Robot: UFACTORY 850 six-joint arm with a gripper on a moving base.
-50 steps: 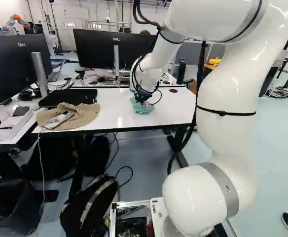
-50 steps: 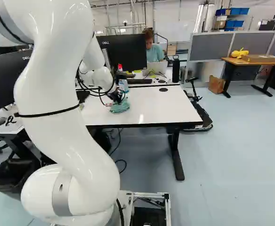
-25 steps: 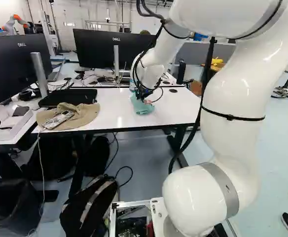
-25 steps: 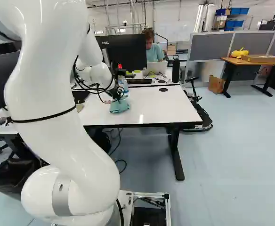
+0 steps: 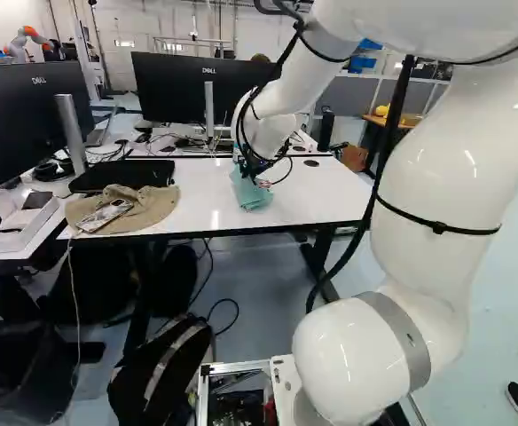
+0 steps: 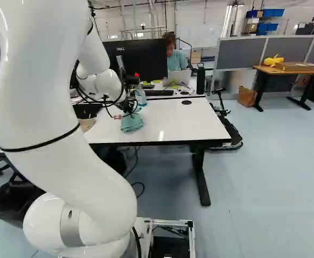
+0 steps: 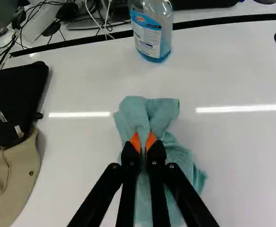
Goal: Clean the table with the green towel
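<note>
End effector (image 5: 254, 175) closed on green towel (image 7: 176, 156), open room alongside

Two fingers of the end effector (image 7: 143, 146) pinch a raised fold of towel btwn orange pads (image 7: 150, 139); loose cloth bunches ahead of the tips & trails out under the fingers onto the white table (image 6: 189, 121). I'd call the towel rumpled, not flat.

Right around the cloth it's bare white top. Dead ahead, w/ a gap btwn, a bottle of blue liquid (image 7: 154, 35) stands upright nr the far edge, which runs as a dark line just past it. Front edge: the towel's nr it, a strip of white btwn.

Most room is toward the right end in the right base view: wide bare stretch up to the corner, only a small dark disc (image 6: 186, 102) set nr the far edge. Past that end, a scooter (image 6: 229, 126) is on the floor.

Other side's tighter: black case (image 7: 12, 101) & tan hat (image 7: 15, 184), touching, w/ a bare lane btwn them & the towel. Phone (image 5: 106, 216) on the hat. Big monitor (image 5: 175, 89) beyond the far edge.
</note>
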